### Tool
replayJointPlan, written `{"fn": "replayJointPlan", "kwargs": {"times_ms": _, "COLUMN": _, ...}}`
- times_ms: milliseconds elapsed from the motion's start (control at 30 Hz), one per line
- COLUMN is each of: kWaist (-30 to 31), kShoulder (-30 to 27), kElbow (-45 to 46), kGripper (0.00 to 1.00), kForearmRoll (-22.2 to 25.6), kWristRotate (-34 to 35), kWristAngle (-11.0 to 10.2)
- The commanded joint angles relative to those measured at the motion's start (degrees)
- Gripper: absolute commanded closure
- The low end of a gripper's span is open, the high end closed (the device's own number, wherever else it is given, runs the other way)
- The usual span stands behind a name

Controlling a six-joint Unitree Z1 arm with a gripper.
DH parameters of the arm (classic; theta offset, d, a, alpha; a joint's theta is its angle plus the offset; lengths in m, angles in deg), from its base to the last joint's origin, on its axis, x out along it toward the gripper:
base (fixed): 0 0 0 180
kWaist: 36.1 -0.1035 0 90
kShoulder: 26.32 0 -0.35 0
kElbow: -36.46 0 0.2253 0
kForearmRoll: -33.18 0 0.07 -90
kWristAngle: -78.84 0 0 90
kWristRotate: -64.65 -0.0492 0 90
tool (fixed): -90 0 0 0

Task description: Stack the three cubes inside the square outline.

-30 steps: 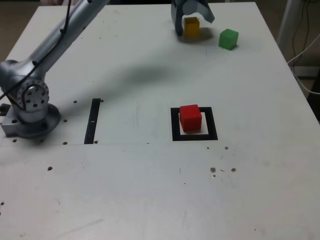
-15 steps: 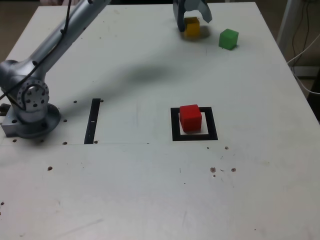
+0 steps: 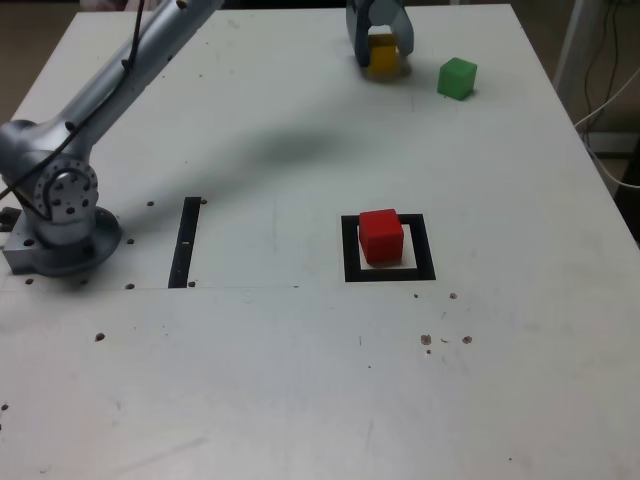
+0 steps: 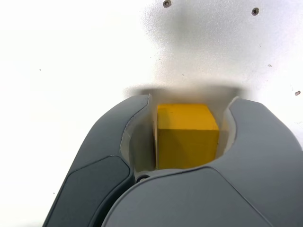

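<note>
Currently the pincer (image 3: pixel 381 45) is down at the far edge of the counter (image 3: pixel 300 380), with its 2 jaws set on opposite sides of the yellow cube (image 3: pixel 382 55). In the wrist view the yellow cube (image 4: pixel 187 135) sits squarely between the curved jaws; the jaws are closing on it to pinch it. The cube rests on the counter, so no lift has begun.

The red cube (image 3: pixel 381 235) stands inside the square outline (image 3: pixel 389 270) and serves as the base of the stack, which is why the yellow cube is addressed next. The green cube (image 3: pixel 457 78) lies just beside the pincer toward the exterior view's right, apart from it. The thin black bar (image 3: pixel 186 243) plays no part.

Judgement: 1 of 3 cubes is placed.
</note>
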Motion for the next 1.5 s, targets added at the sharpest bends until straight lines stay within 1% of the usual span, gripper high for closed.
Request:
{"fn": "replayJointPlan", "kwargs": {"times_ms": 0, "kWaist": 0.1, "kShoulder": 0.2, "kElbow": -0.9, "kGripper": 0.72, "kForearmRoll": 0.6, "kWristRotate": -0.1, "kWristAngle": 0.1}}
{"fn": "replayJointPlan", "kwargs": {"times_ms": 300, "kWaist": 0.5, "kShoulder": -1.1, "kElbow": -0.5, "kGripper": 0.72, "kForearmRoll": 1.2, "kWristRotate": -0.2, "kWristAngle": 0.8}}
{"fn": "replayJointPlan", "kwargs": {"times_ms": 533, "kWaist": 1.7, "kShoulder": -4.3, "kElbow": 2.2, "kGripper": 0.72, "kForearmRoll": 2.6, "kWristRotate": -0.1, "kWristAngle": 1.7}}
{"fn": "replayJointPlan", "kwargs": {"times_ms": 833, "kWaist": 3.8, "kShoulder": -13.2, "kElbow": 12.4, "kGripper": 0.72, "kForearmRoll": 2.4, "kWristRotate": 1.3, "kWristAngle": 1.9}}
{"fn": "replayJointPlan", "kwargs": {"times_ms": 1000, "kWaist": 6.1, "kShoulder": -18.9, "kElbow": 20.4, "kGripper": 0.72, "kForearmRoll": 1.8, "kWristRotate": 2.2, "kWristAngle": 1.8}}
{"fn": "replayJointPlan", "kwargs": {"times_ms": 1300, "kWaist": 12.0, "kShoulder": -28.8, "kElbow": 36.8, "kGripper": 0.72, "kForearmRoll": -3.1, "kWristRotate": 5.5, "kWristAngle": 2.0}}
{"fn": "replayJointPlan", "kwargs": {"times_ms": 1467, "kWaist": 14.8, "kShoulder": -33.7, "kElbow": 44.1, "kGripper": 0.72, "kForearmRoll": -5.8, "kWristRotate": 7.7, "kWristAngle": 2.7}}
